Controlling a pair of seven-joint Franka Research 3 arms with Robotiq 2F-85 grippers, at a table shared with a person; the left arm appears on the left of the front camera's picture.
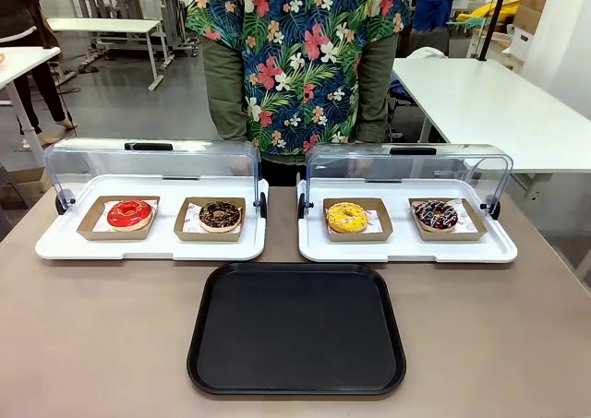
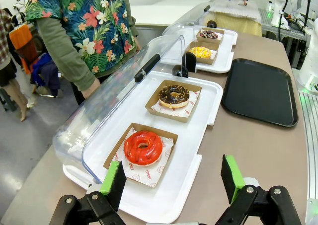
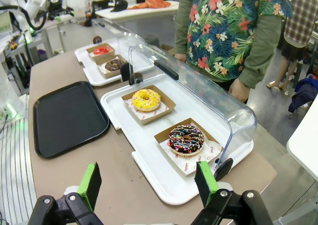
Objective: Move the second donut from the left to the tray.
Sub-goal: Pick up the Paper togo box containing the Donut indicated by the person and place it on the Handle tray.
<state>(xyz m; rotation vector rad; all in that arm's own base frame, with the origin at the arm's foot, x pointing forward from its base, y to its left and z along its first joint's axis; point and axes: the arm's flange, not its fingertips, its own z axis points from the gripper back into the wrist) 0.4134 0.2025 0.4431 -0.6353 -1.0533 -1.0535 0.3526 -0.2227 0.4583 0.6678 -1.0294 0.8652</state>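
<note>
Brown-grey table (image 1: 92, 344) spreads across my front feed, with the tray (image 1: 295, 330), flat and black, lying at its near middle; I place everything else from that tray. Beyond it, at the far edge, stands a person (image 1: 295, 58) in a flowered shirt. Between the person and the tray sit two white trays with clear lids raised, one past its far left corner (image 1: 152, 247) and one past its far right corner (image 1: 406, 249). My left gripper (image 2: 174, 173) hangs off the tray's left side, jaws spread wide with nothing between them; my right gripper (image 3: 148, 174) hangs off its right side, likewise agape and empty. The second donut from the left (image 1: 220, 215) rests in its cardboard tray (image 1: 189, 229) on the left white tray, just beyond the tray's far left corner, beside a red-glazed donut (image 1: 129, 214).
</note>
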